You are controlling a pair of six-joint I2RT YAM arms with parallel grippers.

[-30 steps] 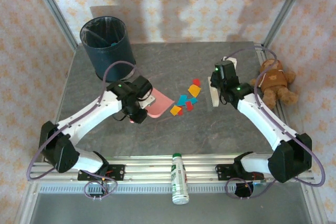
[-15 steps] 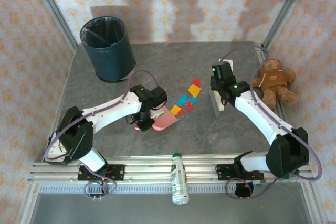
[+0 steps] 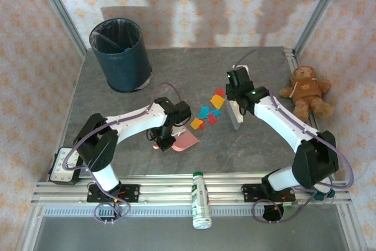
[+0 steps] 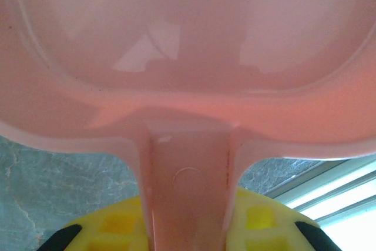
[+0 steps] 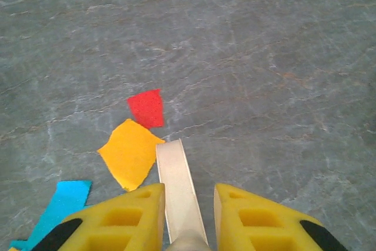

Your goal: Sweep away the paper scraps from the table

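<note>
Pink, smooth, shiny plastic dustpan (image 4: 188, 39) has its flat handle pinched tight in the left gripper (image 4: 188, 227). The right gripper (image 5: 187, 218) is clamped on a pale flat stick (image 5: 175, 180). Thin red, orange, yellow and blue paper scraps (image 3: 208, 110) with straight edges lie between them on the grey stone-look table (image 3: 252, 151), just beside the stick. The white bottle (image 3: 201, 201) has a label too small to read.
</note>
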